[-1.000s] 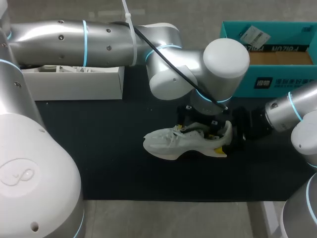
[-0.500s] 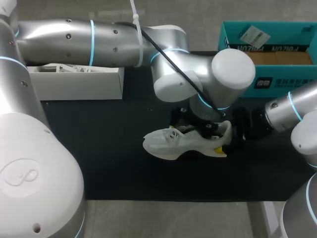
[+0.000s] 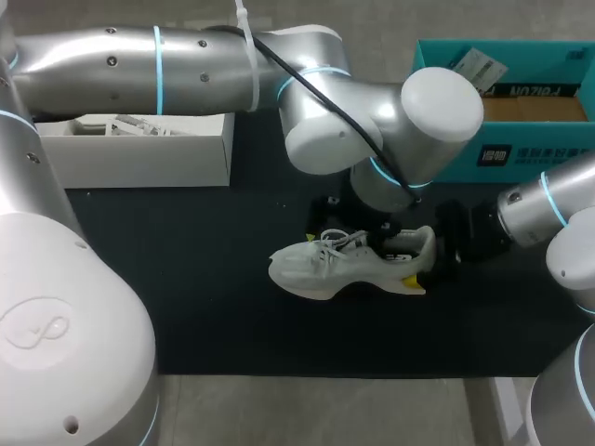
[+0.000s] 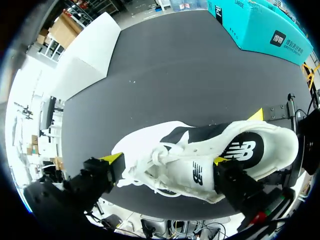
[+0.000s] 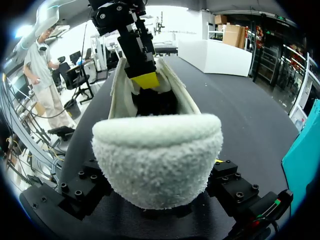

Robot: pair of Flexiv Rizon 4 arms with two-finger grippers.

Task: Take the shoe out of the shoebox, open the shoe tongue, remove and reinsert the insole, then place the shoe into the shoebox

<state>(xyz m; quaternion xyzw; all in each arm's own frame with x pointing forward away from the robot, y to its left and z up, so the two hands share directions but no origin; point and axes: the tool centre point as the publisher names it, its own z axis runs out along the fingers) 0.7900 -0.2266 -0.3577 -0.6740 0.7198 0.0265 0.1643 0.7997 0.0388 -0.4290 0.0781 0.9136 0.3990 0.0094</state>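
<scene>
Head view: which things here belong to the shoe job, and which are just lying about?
Job in hand:
- white shoe, in the middle
- teal shoebox, open, at the far right

Lying about:
- white box, at the far left

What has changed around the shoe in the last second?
The left tool rose from the opening of the shoe and drew back toward the far side of the table, uncovering the laces. Nothing was taken hold of or let go. The shoe stayed in place, and the right tool stayed shut on its heel.
</scene>
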